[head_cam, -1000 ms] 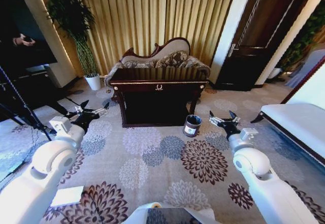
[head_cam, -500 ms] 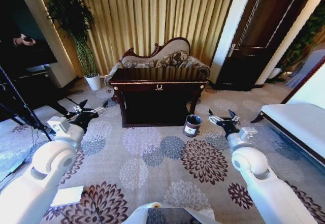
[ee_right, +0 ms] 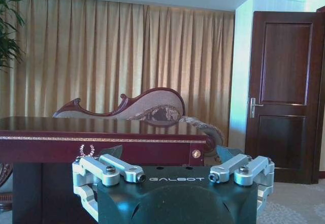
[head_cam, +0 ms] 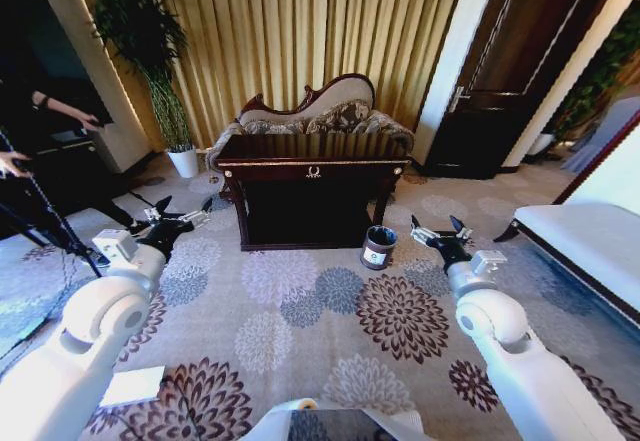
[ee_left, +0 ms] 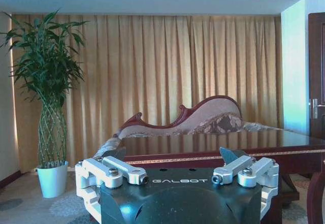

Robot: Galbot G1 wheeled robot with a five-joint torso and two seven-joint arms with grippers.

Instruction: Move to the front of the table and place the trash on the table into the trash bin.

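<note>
At the far left of the head view a potted plant (head_cam: 150, 51) in a white pot (head_cam: 184, 162) is seen against the gold curtain (head_cam: 300, 31). Lower on the left, the left hand (head_cam: 184, 212) is held above the flowered carpet (head_cam: 300, 311), well apart from the table (head_cam: 313, 161), with its fingers spread open and nothing between them; in the left wrist view the same hand (ee_left: 172, 165) is seen open, pointed toward the table's glossy top (ee_left: 218, 142). The table stands in the middle of the room ahead, with a patterned sofa (head_cam: 320, 111) just behind it. No trash can be made out on the tabletop from these views. The trash bin (head_cam: 378, 247) is set on the carpet just beside the table's right front leg. To the right of the bin, near it but not touching, the right hand (head_cam: 438, 230) is held open and empty; in the right wrist view it (ee_right: 172, 168) faces the table's gold-trimmed front edge (ee_right: 101, 140). A dark wooden door (head_cam: 500, 71) is seen at the right.
</note>
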